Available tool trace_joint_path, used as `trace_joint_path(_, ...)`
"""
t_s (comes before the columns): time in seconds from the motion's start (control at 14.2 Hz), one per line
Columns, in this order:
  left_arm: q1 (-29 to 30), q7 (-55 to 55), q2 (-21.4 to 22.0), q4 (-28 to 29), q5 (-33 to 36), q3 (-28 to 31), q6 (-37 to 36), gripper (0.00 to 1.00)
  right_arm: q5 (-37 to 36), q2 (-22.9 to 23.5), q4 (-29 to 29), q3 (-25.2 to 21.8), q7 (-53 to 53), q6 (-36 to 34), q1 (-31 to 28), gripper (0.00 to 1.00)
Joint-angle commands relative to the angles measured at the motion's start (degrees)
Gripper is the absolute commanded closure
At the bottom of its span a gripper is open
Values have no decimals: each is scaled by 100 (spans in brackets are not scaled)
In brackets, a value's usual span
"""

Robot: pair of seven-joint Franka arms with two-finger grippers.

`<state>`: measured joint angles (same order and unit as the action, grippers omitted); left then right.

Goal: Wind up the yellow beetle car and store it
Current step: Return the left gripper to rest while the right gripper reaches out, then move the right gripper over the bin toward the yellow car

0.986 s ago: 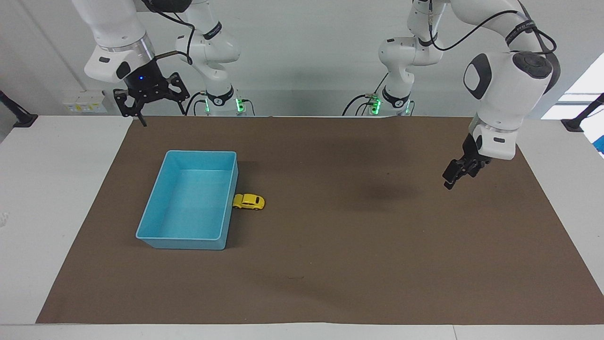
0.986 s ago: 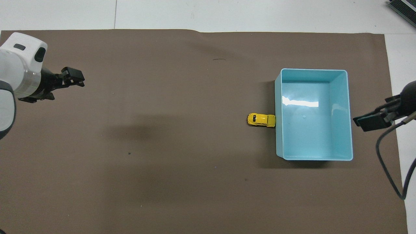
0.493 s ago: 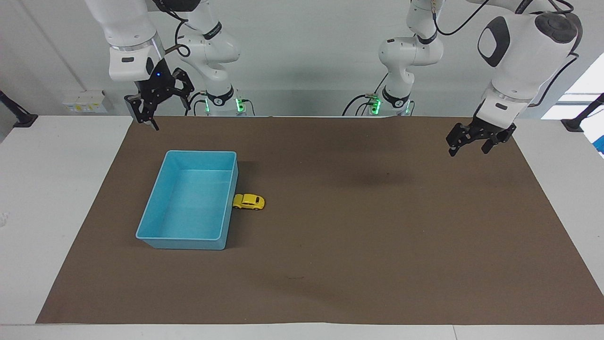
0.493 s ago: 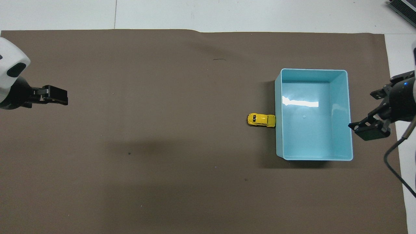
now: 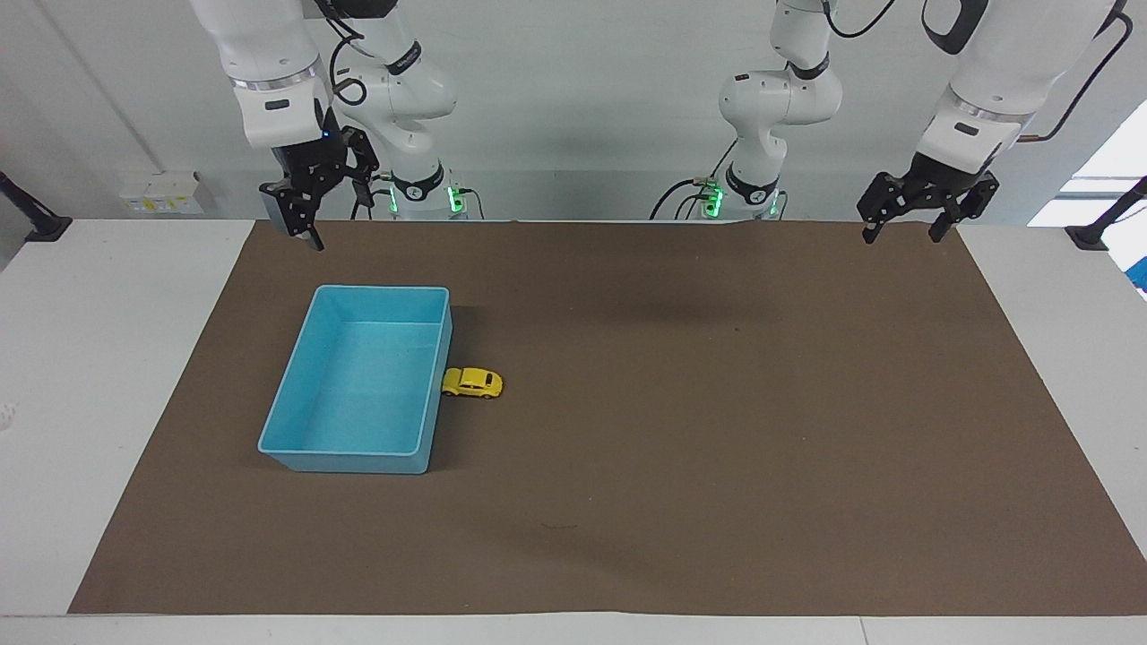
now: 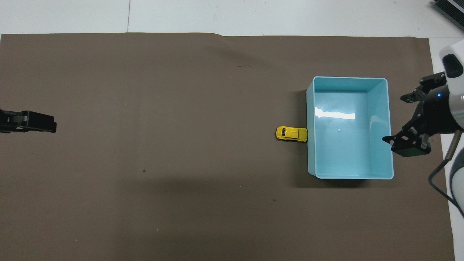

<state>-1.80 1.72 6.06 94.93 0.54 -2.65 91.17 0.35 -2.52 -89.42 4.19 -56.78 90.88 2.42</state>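
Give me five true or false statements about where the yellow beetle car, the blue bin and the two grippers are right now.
1. The yellow beetle car lies inside the blue bin. False: it sits on the brown mat, against the bin's outer wall.
2. The bin holds nothing. True.
3. The left gripper holds the car. False: it hangs empty, fingers open, high over the mat's left side.
4. The right gripper is up in the air, fingers open. True.
5. The car lies on its roof. False: it stands on its wheels.
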Motion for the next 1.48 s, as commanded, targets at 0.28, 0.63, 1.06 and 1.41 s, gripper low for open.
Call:
trace_joint_path(0.28,84,39,246,52,-141,115,67,0,-210,338,-84,82,-772,334,434,0)
trace_joint_path(0.63,84,21,211,-53,-177,116,-45,0,-220,839,-84,91,-1212,737,672,0)
trace_joint_path(1.06,145,21,220,-44,-177,125,-134,0,-228,1350,-215,91,-1529,1361,873,0)
trace_joint_path(1.41,145,21,220,-44,-177,116,-126,0,-255,1491,-506,91,-1696,1862,892,0)
